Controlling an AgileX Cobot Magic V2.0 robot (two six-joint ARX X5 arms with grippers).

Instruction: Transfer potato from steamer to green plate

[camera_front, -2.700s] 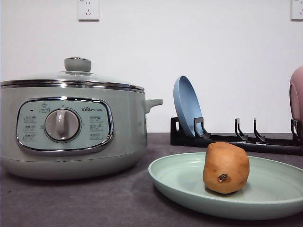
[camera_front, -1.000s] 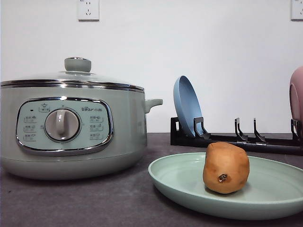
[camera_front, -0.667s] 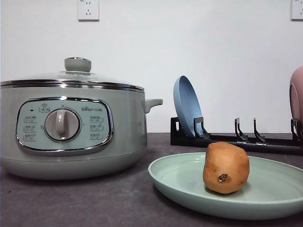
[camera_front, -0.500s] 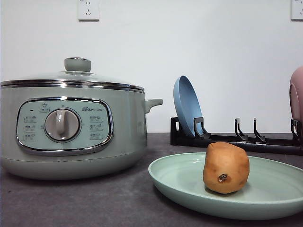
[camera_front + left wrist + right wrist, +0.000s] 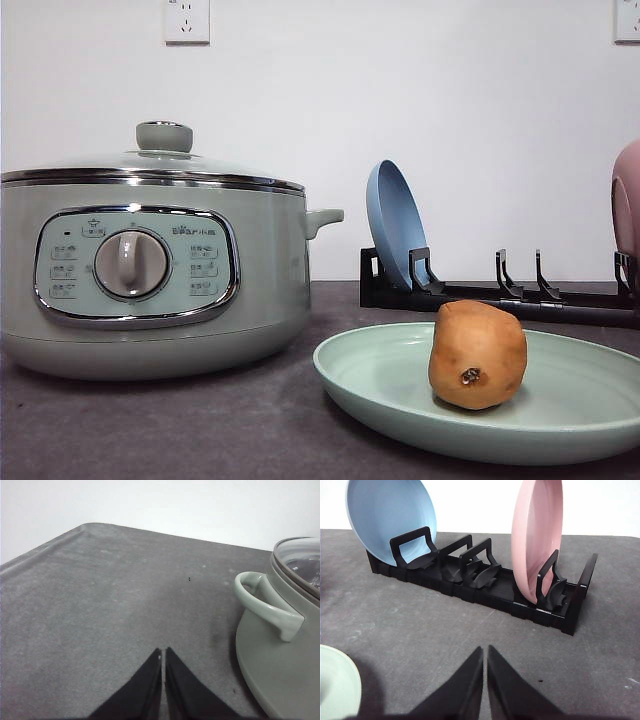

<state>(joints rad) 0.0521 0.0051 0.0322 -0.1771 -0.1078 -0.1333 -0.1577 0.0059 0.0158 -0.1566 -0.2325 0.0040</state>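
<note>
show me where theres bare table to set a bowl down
Free: the grey table left of the steamer, and the strip between the rack and the right gripper. Tighter: the gap between steamer and green plate, which holds the potato.

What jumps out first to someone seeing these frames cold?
The orange-brown potato standing on the green plate at front right, and the big sage steamer with its lid on at left. Behind the green plate, a black dish rack holds a blue plate and a pink plate on edge. The left pincer and the right pincer are each shut over bare table, holding nothing.
</note>
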